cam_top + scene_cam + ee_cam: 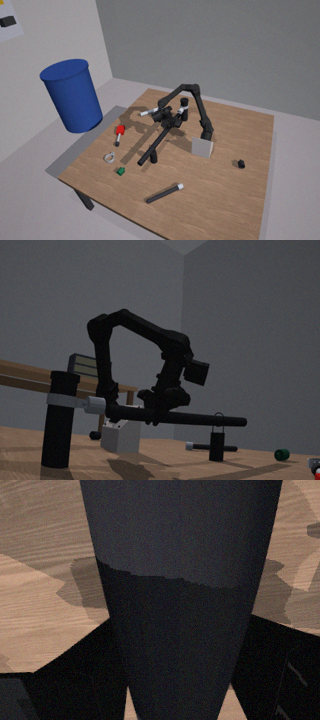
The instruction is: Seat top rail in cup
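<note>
The black rail point(157, 142) point(196, 418) point(175, 530) runs nearly level through the wire loop on the small post point(153, 157) point(216, 446). My gripper point(169, 125) point(152, 420) point(168, 618) is shut on the rail between the loop and the big post point(184, 116) point(56, 436). In the exterior view the rail's near end shows just outside the mouth of the light grey cup point(180, 110) point(96, 405), slightly below the cup's middle. The cup hangs on the grey brace band point(62, 400), high on the big post below its cap. The wrist view hides both rail ends.
A grey box point(201, 147) point(111, 437) stands by the arm's base. A white-tipped dark rod point(162, 194), a green cap point(120, 171), a loose grey ring band point(109, 158), a red tool point(120, 130) and a small black part point(241, 164) lie on the table.
</note>
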`<state>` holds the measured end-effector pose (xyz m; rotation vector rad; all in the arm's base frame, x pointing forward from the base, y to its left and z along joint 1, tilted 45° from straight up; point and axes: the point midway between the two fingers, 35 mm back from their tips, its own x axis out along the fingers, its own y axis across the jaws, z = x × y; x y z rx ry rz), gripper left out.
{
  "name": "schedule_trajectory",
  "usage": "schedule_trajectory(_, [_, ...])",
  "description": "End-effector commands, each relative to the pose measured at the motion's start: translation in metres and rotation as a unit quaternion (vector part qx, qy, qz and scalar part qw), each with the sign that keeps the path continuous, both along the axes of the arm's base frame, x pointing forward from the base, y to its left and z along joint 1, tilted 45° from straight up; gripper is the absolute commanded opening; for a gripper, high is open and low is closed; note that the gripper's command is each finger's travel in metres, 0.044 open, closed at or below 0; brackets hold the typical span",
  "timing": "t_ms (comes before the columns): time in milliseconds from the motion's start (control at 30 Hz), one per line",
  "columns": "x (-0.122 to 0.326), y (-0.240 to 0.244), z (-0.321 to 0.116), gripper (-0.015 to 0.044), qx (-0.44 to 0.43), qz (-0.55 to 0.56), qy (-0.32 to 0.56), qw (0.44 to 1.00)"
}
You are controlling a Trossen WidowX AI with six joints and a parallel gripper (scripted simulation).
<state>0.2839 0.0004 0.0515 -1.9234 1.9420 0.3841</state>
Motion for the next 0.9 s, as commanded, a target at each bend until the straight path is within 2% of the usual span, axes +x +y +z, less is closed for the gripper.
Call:
schedule_trajectory(0, [0.002, 0.003, 0.003, 0.0000, 0.000, 0.002, -0.001, 1.000])
schedule_trajectory(867, [0.004, -0.005, 0.016, 0.0000, -0.001, 0.000, 0.004, 1.000])
